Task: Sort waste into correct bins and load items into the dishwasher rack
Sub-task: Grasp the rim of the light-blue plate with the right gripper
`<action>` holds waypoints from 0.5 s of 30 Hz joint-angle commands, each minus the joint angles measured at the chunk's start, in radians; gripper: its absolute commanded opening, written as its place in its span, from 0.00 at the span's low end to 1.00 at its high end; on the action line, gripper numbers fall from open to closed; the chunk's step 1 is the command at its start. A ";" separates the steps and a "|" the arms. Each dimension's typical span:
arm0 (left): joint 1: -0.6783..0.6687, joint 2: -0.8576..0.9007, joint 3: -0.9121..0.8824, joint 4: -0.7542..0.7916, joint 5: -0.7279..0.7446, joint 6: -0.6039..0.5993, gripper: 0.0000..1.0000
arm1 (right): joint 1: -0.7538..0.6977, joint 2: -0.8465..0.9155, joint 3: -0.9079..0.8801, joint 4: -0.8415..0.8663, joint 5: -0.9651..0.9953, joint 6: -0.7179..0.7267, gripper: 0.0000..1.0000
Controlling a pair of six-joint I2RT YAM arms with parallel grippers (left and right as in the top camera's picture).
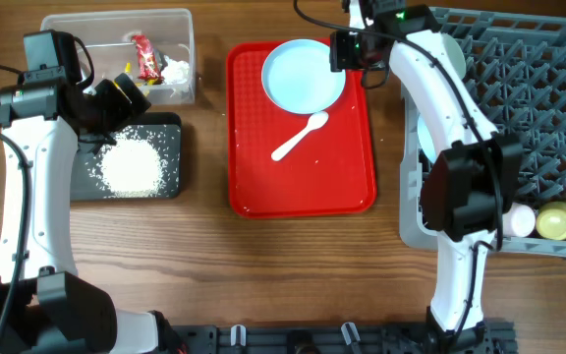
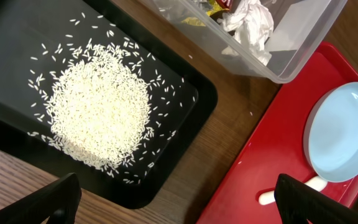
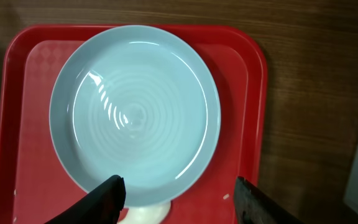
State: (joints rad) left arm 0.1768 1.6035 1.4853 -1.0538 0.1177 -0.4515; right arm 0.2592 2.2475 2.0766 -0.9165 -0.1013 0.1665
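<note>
On the red serving tray (image 1: 303,187) the pale blue plate (image 1: 303,75) sat at the far end, white spoon (image 1: 300,136) just beside it toward the middle, bowl end nearest the plate. Right gripper (image 3: 180,190) hung over the plate's right rim, jaws partly apart with one finger (image 3: 107,196) on each side of the rim in the wrist view; nothing was clamped between them. Left gripper (image 2: 179,202) hung over the far side of the black tray (image 1: 170,138), jaws spread fully wide and empty. Rice (image 1: 131,165) lay heaped in the middle of the black tray, with stray grains scattered round the heap. Clear tub (image 1: 116,16) stood just behind the black tray and held a red wrapper (image 1: 146,57) and the crumpled tissue (image 1: 176,71); a bit of yellow wrapper (image 2: 211,6) showed at the top edge of the left wrist view. Grey rack (image 1: 538,98) was at the right, well apart from the tubs and just beside the red tray. Yellow cup (image 1: 557,222) and white cup (image 1: 520,220) were side by side at its near edge. Along the rack's left side, a pale green bowl (image 1: 454,57) and a pale blue bowl (image 1: 422,138) showed only as slivers behind the right arm, so I couldn't tell how they sat.
</note>
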 commanded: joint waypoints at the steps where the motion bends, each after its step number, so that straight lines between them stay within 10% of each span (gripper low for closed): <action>1: -0.002 -0.006 0.009 0.002 0.005 -0.009 1.00 | 0.010 0.079 0.026 0.043 -0.032 0.049 0.55; 15: -0.002 -0.006 0.009 0.002 0.005 -0.009 1.00 | 0.019 0.208 0.022 0.123 -0.034 0.152 0.43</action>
State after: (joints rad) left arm 0.1768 1.6035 1.4853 -1.0542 0.1177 -0.4515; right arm 0.2733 2.4264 2.0789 -0.7956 -0.1349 0.2905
